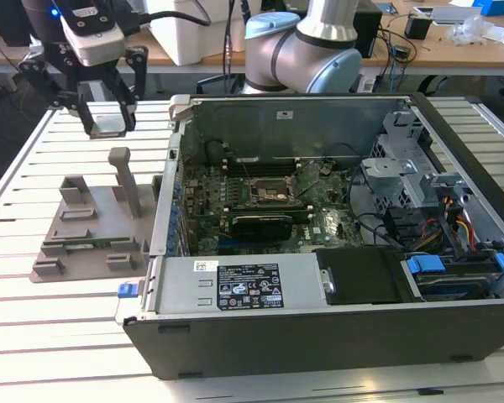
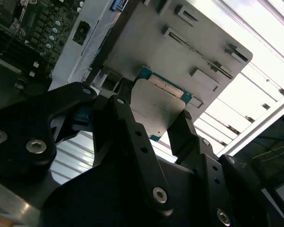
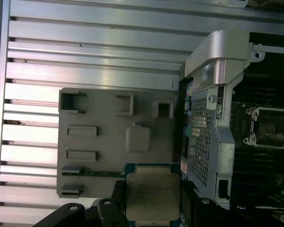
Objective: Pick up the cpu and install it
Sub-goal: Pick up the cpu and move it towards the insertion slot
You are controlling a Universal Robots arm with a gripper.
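Gripper: I have the black two-finger gripper [image 1: 107,117] clamped on the chip, one finger on each of two opposite edges. I judge that grip is used so the flat faces stay untouched.

Cpu: the small flat square cpu [image 3: 152,198], with a silver-grey metal top and a teal board edge, sits between the fingers with its metal lid facing the first wrist view.

Height: I hold it clear above the grey plastic parts holder [image 1: 84,235] on the white slatted metal table [image 1: 34,336], touching neither.

Socket: the square silver-framed socket [image 1: 265,191] lies on the green motherboard inside the open dark metal computer case [image 1: 319,336]. It is well apart from the gripper, toward the exterior view's right, and it looks empty to me.

Stage: I judge the pick-up done and the install not yet done.
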